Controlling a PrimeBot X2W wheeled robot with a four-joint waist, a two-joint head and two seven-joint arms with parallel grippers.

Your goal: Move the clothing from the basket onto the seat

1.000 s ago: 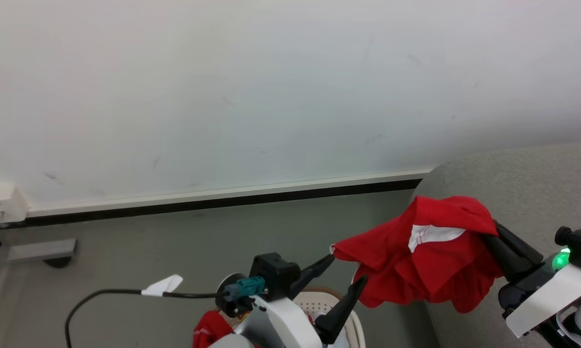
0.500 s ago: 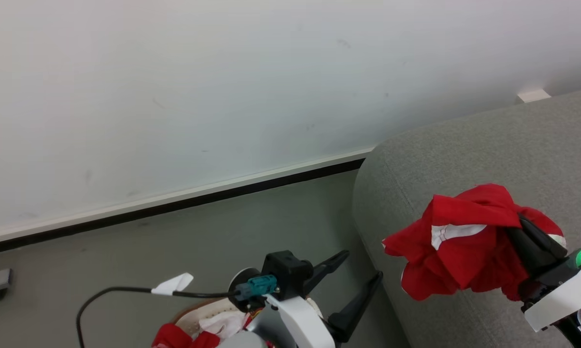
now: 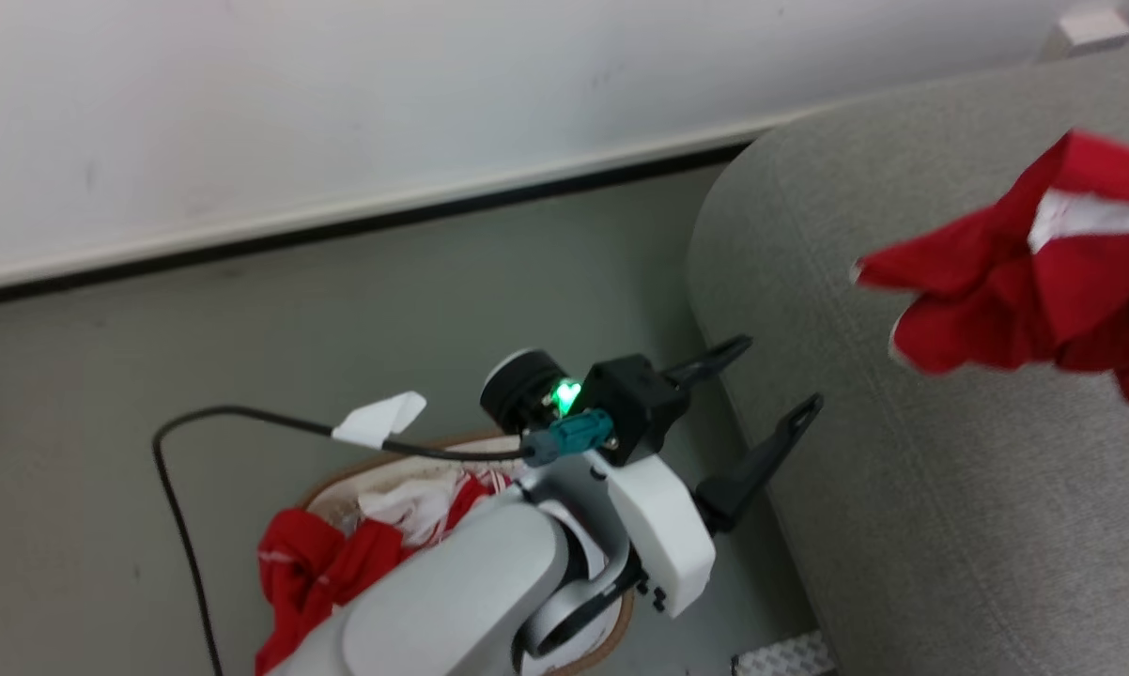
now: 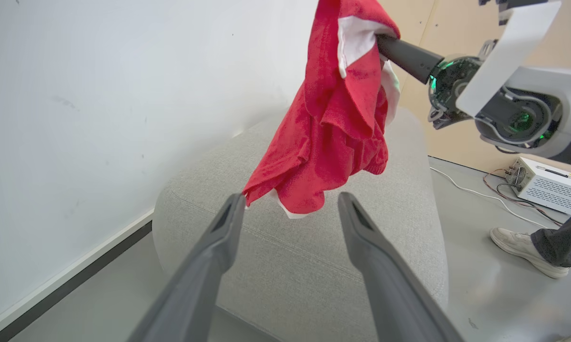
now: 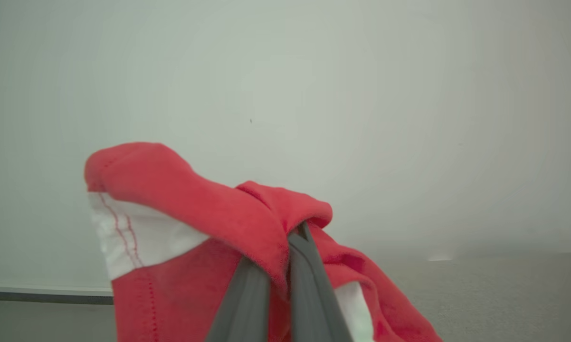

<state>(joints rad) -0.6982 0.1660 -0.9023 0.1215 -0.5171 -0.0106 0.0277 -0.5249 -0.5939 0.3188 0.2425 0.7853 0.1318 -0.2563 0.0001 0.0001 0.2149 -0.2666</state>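
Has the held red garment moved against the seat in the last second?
Yes: the red garment went from the edge of the seat to well over it.

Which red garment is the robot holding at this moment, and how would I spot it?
Start at the big light grey seat beside the white wall. Hanging above it is a bunched red garment with a white panel, pinched in the right gripper. Unlike the red clothing heaped in the basket on the floor, it hangs lifted, clear of the basket.
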